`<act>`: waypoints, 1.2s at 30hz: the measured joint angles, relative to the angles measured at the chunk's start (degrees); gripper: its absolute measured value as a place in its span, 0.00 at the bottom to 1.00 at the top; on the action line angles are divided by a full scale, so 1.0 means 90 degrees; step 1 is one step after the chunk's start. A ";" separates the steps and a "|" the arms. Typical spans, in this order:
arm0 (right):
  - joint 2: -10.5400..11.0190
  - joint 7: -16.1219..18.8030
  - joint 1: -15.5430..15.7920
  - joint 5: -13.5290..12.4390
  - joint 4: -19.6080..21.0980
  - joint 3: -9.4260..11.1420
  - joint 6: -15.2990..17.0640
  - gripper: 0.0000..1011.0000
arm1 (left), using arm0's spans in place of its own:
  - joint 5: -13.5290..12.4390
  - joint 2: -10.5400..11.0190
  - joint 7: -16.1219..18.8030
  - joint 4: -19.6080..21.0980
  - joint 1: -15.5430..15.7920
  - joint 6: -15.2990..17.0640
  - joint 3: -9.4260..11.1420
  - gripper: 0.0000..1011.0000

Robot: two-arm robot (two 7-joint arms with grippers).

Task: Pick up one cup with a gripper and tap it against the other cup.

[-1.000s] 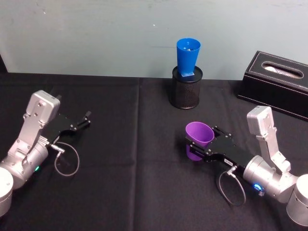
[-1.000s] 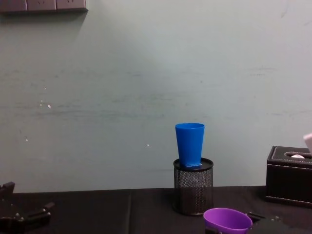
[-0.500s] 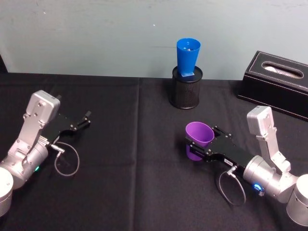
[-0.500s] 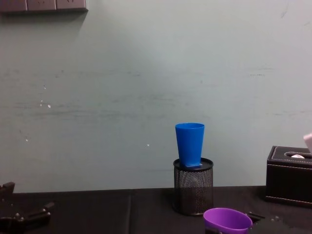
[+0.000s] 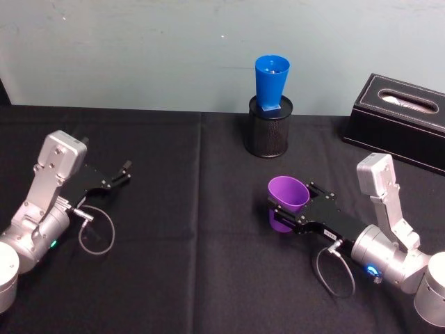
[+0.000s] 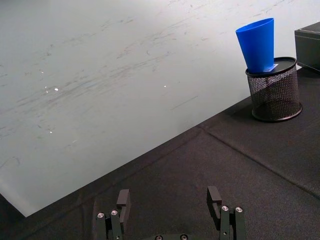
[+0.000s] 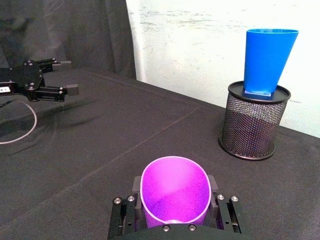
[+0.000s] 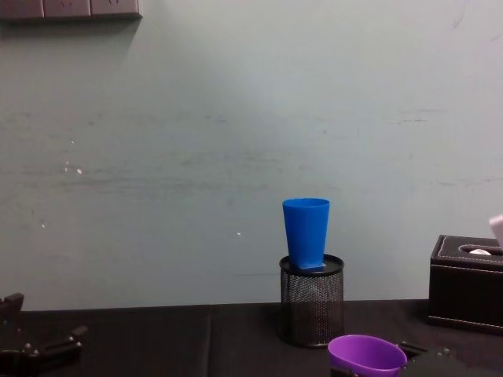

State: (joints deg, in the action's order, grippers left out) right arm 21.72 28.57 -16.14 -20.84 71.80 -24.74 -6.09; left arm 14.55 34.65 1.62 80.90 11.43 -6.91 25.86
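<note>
The purple cup [image 5: 287,200] sits tilted between the fingers of my right gripper [image 5: 288,210], which is shut on it low over the black cloth at the right. In the right wrist view the purple cup [image 7: 175,192] opens toward the camera inside the right gripper [image 7: 173,200]. The blue cup [image 5: 271,83] stands upright on top of a black mesh pen holder [image 5: 268,132] at the back centre, well apart from the purple cup [image 8: 366,355]. My left gripper [image 5: 106,158] rests open and idle at the far left, with nothing between its fingers [image 6: 123,197].
A black tissue box [image 5: 400,118] stands at the back right, beside the pen holder [image 8: 312,306]. Black cloth [image 5: 195,264] covers the table, with open room between the two arms. A pale wall [image 8: 196,157] closes off the back.
</note>
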 joint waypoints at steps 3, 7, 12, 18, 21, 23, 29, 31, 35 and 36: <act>0.0000 0.0000 0.0000 0.0000 0.0000 0.0000 0.0000 0.72 | 0.0000 0.0000 0.0000 0.0000 0.0000 0.0000 0.0000 0.99; 0.0000 0.0000 0.0000 0.0000 0.0000 0.0000 0.0000 0.72 | 0.0000 0.0000 0.0000 0.0000 0.0000 0.0000 0.0000 0.99; 0.0000 0.0000 0.0000 0.0000 0.0000 0.0000 0.0000 0.72 | 0.0000 0.0000 0.0000 0.0000 0.0000 0.0000 0.0000 0.99; 0.0001 0.0000 0.0000 0.0000 0.0005 0.0001 0.0006 0.72 | 0.0000 0.0000 0.0000 0.0000 0.0000 0.0000 0.0000 0.99; 0.0040 0.0057 -0.0005 0.0005 0.0118 0.0003 0.0100 0.72 | 0.0000 0.0000 0.0000 0.0000 0.0000 0.0000 0.0000 0.99; 0.0089 0.0104 -0.0009 0.0007 0.0266 0.0010 0.0211 0.72 | 0.0000 0.0000 0.0000 0.0000 0.0000 0.0000 0.0000 0.99; 0.0264 0.0144 -0.0002 -0.0005 0.0826 0.0037 0.0585 0.72 | 0.0000 0.0000 0.0000 0.0000 0.0000 0.0000 0.0000 0.99; 0.0307 0.0147 -0.0009 -0.0020 0.0972 0.0039 0.0702 0.72 | 0.0000 0.0000 0.0000 0.0000 0.0000 0.0000 0.0000 0.99; 0.0434 0.0143 -0.0085 -0.0094 0.1378 0.0049 0.1086 0.72 | 0.0000 0.0000 0.0000 0.0000 0.0000 0.0000 0.0000 0.99; 0.0454 0.0143 -0.0104 -0.0107 0.1432 0.0049 0.1143 0.72 | 0.0000 0.0000 0.0000 0.0000 0.0000 0.0000 0.0000 0.99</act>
State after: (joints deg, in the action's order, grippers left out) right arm 25.82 29.86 -17.08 -21.80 84.68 -24.30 4.20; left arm 14.55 34.65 1.62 80.90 11.43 -6.91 25.86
